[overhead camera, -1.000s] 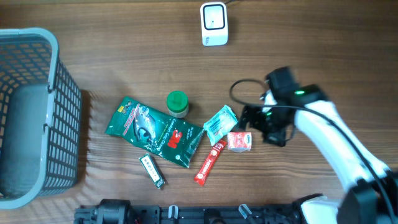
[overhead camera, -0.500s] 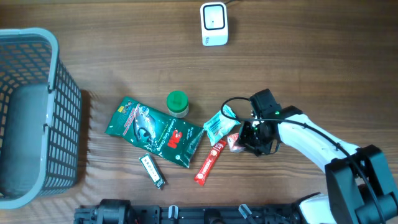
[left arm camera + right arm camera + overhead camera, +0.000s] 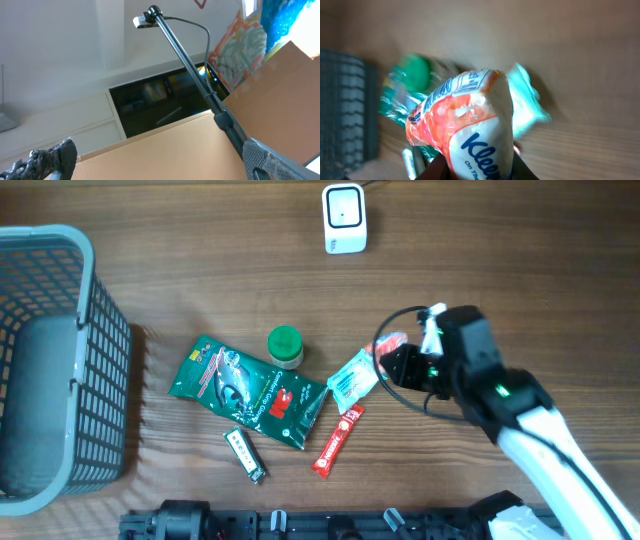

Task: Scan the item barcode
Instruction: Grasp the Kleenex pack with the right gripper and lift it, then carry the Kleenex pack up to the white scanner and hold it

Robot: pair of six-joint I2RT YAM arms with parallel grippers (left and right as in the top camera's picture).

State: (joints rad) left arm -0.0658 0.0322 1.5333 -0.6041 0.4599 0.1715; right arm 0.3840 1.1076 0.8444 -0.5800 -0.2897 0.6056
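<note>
My right claw (image 3: pixel 400 360) grips the Kleenex pack (image 3: pixel 470 120) above the desk (image 3: pixel 200 260); reaching the scanner (image 3: pixel 344 218) at eleven o'clock remains.

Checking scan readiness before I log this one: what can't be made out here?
- Barcode on the Kleenex pack: right wrist view blurs its label; the bottom edge cuts off the pack.
- The pack overhead: mostly hidden by the right gripper.
- Print on the small dark bar: overhead, too small.
</note>
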